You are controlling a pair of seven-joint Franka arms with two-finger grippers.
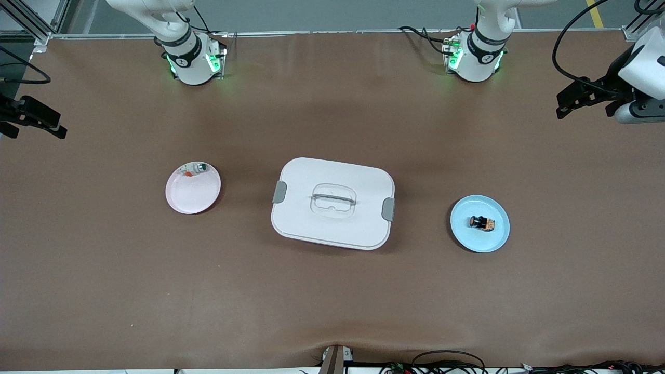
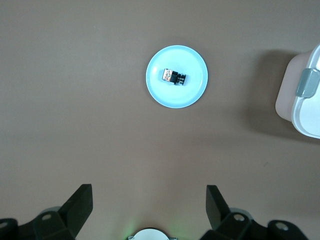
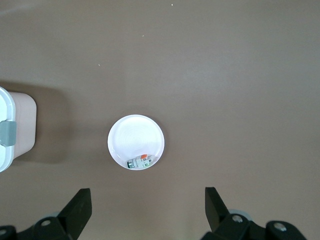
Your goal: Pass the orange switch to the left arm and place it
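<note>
Both arms are raised high over the table; in the front view their bases and lower links show along the top edge and their grippers at the sides, with the links between cut off. Each wrist camera looks straight down at the table.

The left gripper (image 2: 149,200) hangs over bare table toward the left arm's end, above the blue plate (image 2: 192,92). Its two black fingers (image 2: 80,205) stand wide apart and hold nothing; only their tips enter the picture.

The right gripper (image 3: 148,202) hangs over bare table toward the right arm's end, above the white plate (image 3: 125,135). Its fingers (image 3: 79,206) are likewise spread wide with nothing between them.

The switch (image 1: 482,223) lies on its side near the middle of the blue plate (image 1: 465,236), toward the left arm's end of the table. It is a small black part with a light tan end; its finer markings are hard to make out.

The box (image 1: 332,202) sits at mid-table between the two plates, lid on, a grey latch (image 1: 279,191) on each short side. In both wrist views only one short end of it shows, cut off at the edge.

The white plate (image 1: 189,200) carries a small green-and-white part (image 1: 200,167) against its rim, on the side farther from the front camera, with an orange patch beside it whose shape cannot be told.
</note>
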